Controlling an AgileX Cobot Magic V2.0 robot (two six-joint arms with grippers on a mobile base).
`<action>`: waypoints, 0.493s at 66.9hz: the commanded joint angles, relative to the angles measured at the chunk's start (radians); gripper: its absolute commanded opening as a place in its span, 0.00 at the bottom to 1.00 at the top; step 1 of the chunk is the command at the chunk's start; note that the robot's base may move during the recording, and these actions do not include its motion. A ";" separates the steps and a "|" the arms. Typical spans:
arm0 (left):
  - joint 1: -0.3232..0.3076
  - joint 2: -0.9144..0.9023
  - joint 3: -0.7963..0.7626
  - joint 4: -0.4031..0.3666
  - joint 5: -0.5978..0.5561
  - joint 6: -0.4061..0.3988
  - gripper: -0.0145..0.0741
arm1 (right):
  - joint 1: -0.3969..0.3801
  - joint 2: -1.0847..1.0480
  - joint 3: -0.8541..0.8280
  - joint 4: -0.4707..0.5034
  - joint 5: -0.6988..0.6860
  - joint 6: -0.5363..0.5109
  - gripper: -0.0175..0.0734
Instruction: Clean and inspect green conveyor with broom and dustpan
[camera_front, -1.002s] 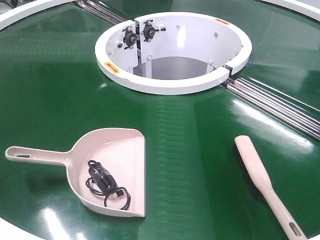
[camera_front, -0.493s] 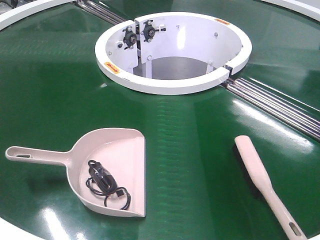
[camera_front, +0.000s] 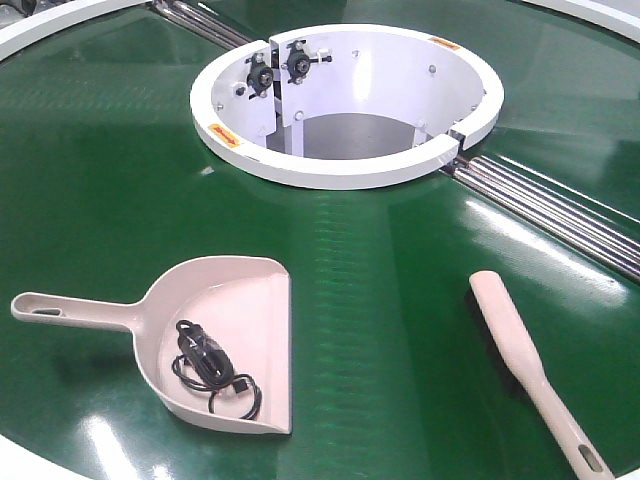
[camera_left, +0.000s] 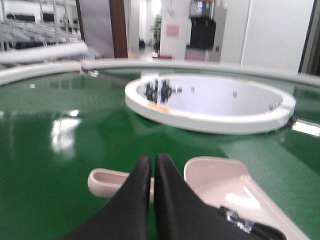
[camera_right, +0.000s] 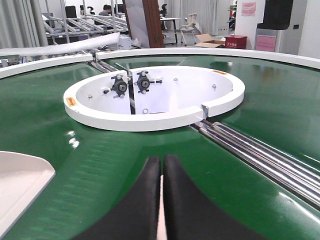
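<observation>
1. change check: against the two earlier front views, nothing has shifted; dustpan, broom and conveyor hold the same positions, and no arm enters the front view.
2. the dustpan (camera_front: 215, 345) lies flat on the near left of the green conveyor (camera_front: 380, 300), handle pointing left, wide lip facing right.
3. a black corded device (camera_front: 205, 365) with a coiled cable rests inside the pan, toward its near side.
4. the left gripper (camera_left: 152, 165) shows only in the left wrist view: both black fingers lie pressed together with only a thin seam between them, holding nothing. it is poised well above the dustpan handle, pointing toward the white hub (camera_front: 345, 100); it is not touching the handle.
5. the hub sits at far centre, a ring with two black bearings on its inner wall; steel rollers (camera_front: 560, 210) run from its right side toward the right edge.
6. the right gripper (camera_right: 161, 167) shows only in the right wrist view: fingers closed together, a pale strip visible beneath the seam, aimed at the hub.
7. the broom (camera_front: 525, 365) lies on the near right, well apart from the dustpan, handle toward the near right corner, black bristles along its left edge.
</observation>
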 joint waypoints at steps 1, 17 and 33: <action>0.002 -0.037 0.033 0.010 -0.009 -0.030 0.15 | -0.001 0.013 -0.025 0.005 -0.068 -0.005 0.18; 0.002 -0.034 0.032 0.011 0.028 -0.030 0.15 | -0.001 0.012 -0.025 0.005 -0.065 -0.006 0.18; 0.002 -0.034 0.032 0.011 0.027 -0.030 0.15 | -0.001 0.012 -0.025 0.005 -0.065 -0.006 0.18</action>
